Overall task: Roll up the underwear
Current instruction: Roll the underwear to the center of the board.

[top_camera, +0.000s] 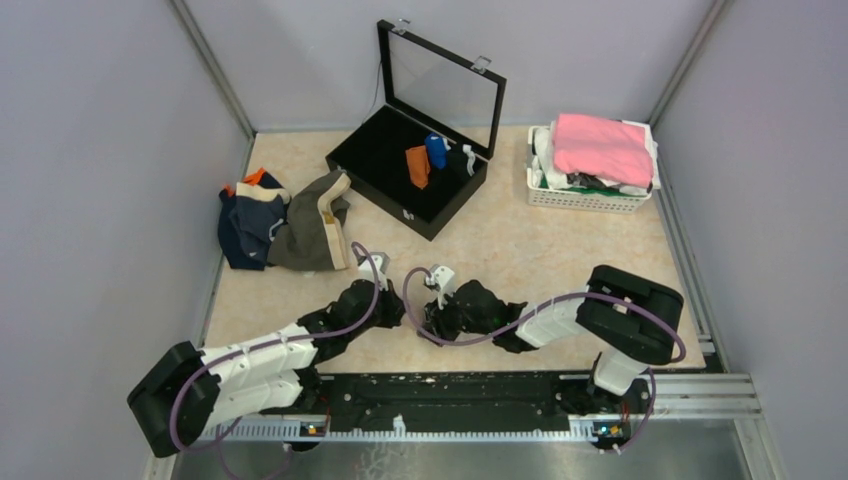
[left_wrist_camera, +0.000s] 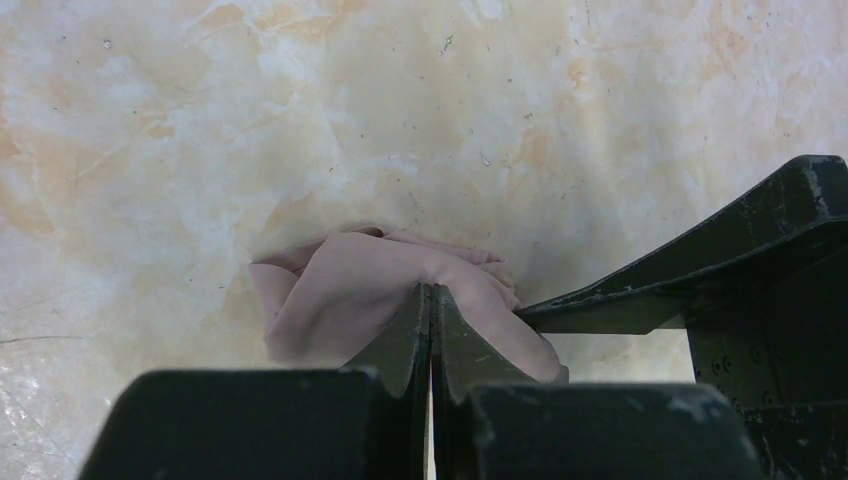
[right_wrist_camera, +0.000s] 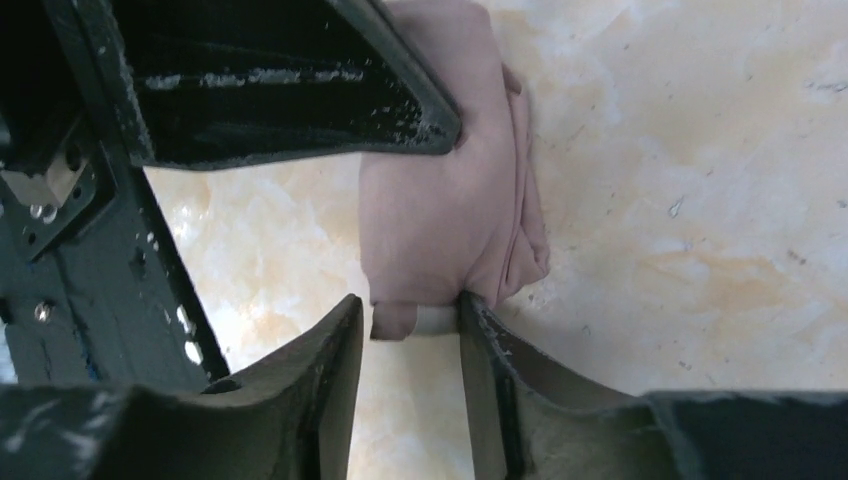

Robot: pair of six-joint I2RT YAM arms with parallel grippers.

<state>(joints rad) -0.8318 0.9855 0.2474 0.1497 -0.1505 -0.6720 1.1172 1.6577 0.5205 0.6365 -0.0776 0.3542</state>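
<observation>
Seen from above, two robot arms meet at the near middle of a beige, marble-patterned surface (top_camera: pixel 560 250). Between their tips lies a pale pink-beige cloth brief (right_wrist_camera: pixel 440 200), bunched into a short, thick roll.

The left jaws are closed tight together, and their tips press on the roll from the left. The right jaws stand narrowly parted at the roll's right end. One jaw touches the cloth, and a small flap of fabric sits in the gap, apparently unclamped.

Farther back, a black box (top_camera: pixel 385 200) stands with its glass lid (top_camera: pixel 445 85) raised. Inside it, a rust-orange roll (top_camera: pixel 418 166), a blue roll (top_camera: pixel 436 150) and a black roll with a white band rest side by side, and these look finished.

At the far left is a loose heap of unrolled pieces. It includes a navy brief with white trim (top_camera: pixel 245 225) and an olive-brown brief with a tan waistband (top_camera: pixel 315 225). At the far right, a white plastic basket (top_camera: pixel 585 198) holds folded laundry topped by a bright pink cloth (top_camera: pixel 603 148).

The task seems roughly half done. Three rolls are boxed, and the pink-beige one looks rolled but has not been put in the box. At least two garments in the heap remain unrolled.
</observation>
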